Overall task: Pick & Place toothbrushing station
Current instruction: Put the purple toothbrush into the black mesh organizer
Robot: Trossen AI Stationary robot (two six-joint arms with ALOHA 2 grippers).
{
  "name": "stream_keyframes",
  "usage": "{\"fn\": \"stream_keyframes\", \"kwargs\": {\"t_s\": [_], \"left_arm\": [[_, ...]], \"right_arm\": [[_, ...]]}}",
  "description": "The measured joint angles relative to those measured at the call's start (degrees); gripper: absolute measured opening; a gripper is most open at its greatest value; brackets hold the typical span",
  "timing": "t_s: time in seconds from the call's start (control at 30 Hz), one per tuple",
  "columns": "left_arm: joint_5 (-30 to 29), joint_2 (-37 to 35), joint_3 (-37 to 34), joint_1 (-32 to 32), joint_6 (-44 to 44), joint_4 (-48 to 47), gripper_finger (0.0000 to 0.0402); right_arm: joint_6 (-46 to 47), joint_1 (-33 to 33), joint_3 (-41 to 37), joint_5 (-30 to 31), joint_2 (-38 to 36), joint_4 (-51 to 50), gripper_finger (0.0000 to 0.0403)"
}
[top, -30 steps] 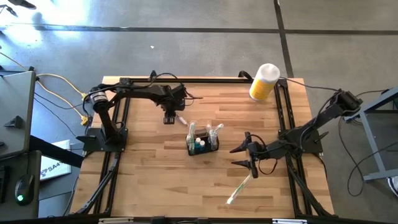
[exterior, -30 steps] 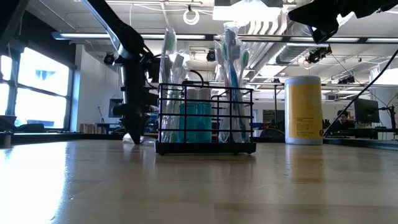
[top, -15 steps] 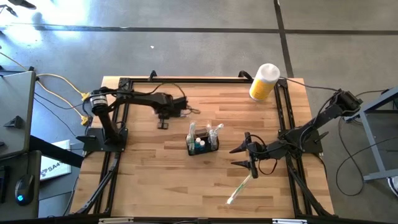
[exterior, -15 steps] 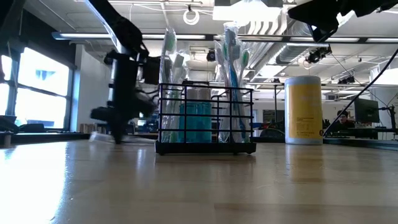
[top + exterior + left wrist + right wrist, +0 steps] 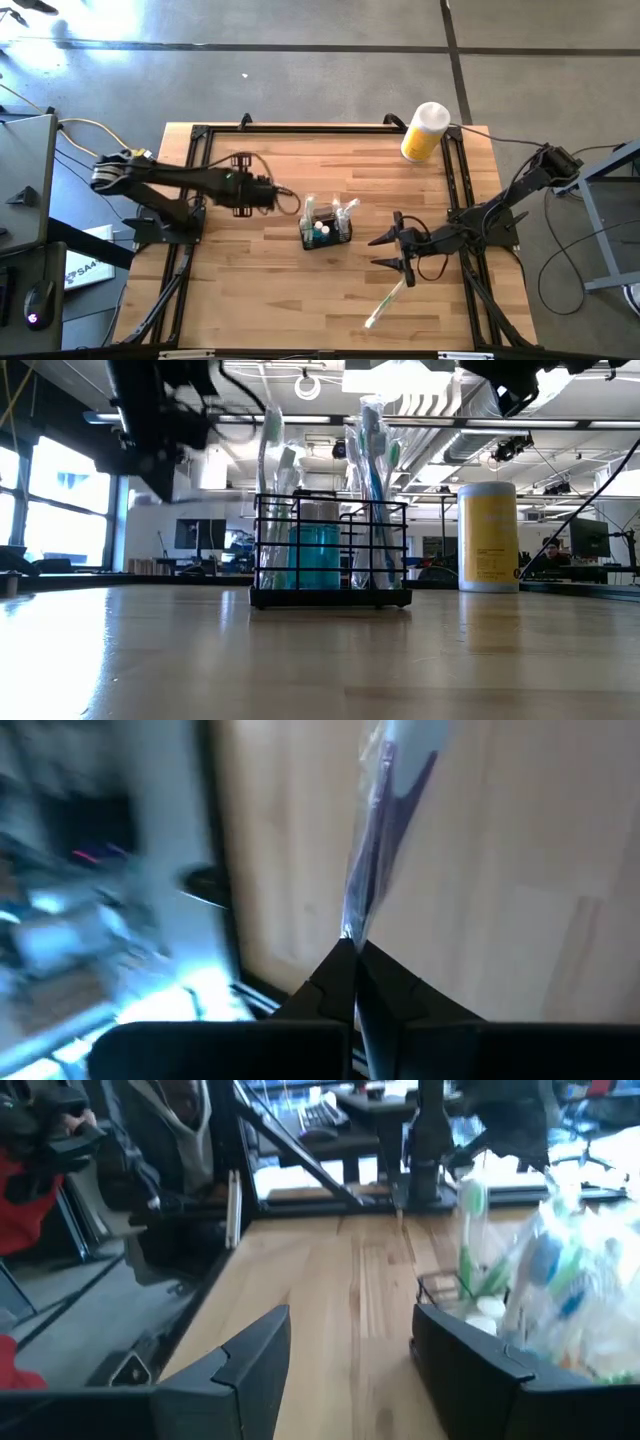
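Yellow cylinder (image 5: 424, 133) near table's (image 5: 250, 290) far edge.

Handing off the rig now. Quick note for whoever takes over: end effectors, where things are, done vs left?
Left end effector: shut on a wrapped toothbrush, held above the table left of the caddy.
Right end effector: open, empty, waiting just right of the caddy.
Caddy: upright mid-table, wrapped toothbrushes and teal tubes already in it.
Another wrapped toothbrush lies on the table near the front, right of centre.
Yellow cylinder: back right corner, untouched.
Left: place the held toothbrush, then the loose one.
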Motion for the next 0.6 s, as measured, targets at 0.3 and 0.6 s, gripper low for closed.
{"fn": "stream_keyframes", "kwargs": {"t_s": [0.3, 0.6], "left_arm": [[-22.25, -3.77, 4.14, -25.91, 4.05, 12.34, 0.0], [-28.81, 6.82, 4.79, -38.88, 65.56, 59.95, 0.0]], "right_arm": [[-1.13, 0.0, 0.0, 0.02, 0.0, 5.73, 0.0203], [7.84, -1.61, 0.0, -0.29, 0.0, 10.21, 0.0203]]}}
